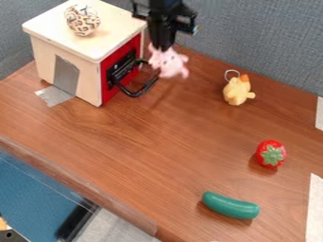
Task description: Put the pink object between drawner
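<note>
I hold a pink plush pig (168, 63) in the black claw (163, 47) of my remotely run arm, its tips clamped on the toy's upper side, in front of a cream-colored toy cabinet (66, 35) with a red front (108, 92). The pig hangs near the black handle (134, 92) that juts from that front; whether the two touch, I cannot tell. A leopard-print ball (82, 21) sits on the cabinet's top, while silver tape (55, 96) runs from its side wall down onto the brown wood-grain surface (151, 151). To the right of the pig in the camera view, a yellow plush chick (238, 91) with an orange beak and a ring at its head lies near the gray fabric partition (262, 45). Nearer the camera rests a red toy strawberry (270, 154), green leaves facing up, and nearer still a dark green toy cucumber (230, 205) on its side. White strips (315, 208) line the right edge of the view.
</note>
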Robot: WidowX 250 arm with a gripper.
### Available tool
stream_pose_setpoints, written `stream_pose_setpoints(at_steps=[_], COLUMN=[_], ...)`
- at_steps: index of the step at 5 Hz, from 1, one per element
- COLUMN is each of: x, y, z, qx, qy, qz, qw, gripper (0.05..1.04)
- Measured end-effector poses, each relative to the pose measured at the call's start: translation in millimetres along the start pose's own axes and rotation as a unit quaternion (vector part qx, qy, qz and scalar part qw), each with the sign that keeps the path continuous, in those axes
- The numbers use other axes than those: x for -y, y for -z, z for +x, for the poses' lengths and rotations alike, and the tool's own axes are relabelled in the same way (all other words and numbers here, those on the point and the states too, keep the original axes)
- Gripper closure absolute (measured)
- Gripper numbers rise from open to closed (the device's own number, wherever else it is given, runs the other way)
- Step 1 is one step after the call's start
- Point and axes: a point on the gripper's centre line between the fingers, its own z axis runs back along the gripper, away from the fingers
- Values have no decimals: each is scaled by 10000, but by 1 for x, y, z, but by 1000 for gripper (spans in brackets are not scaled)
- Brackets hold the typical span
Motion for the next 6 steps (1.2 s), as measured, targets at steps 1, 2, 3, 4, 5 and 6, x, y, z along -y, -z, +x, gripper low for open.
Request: stream_pose_setpoints(at_steps=[1, 2, 3, 4, 5, 6], x=[-5, 2, 11, 5, 1, -1], y=[13, 29, 54, 72, 76, 75], z=[31, 55, 63, 67, 68, 65], qx=[56, 124, 7, -61, -123, -238], qy=[-50, 61, 241, 287, 289, 297], qz=[52, 108, 176, 355, 440, 527], qw=[10000, 9998, 9996, 9989, 9985, 9979], gripper=[1010, 1011, 1011, 984, 808, 530])
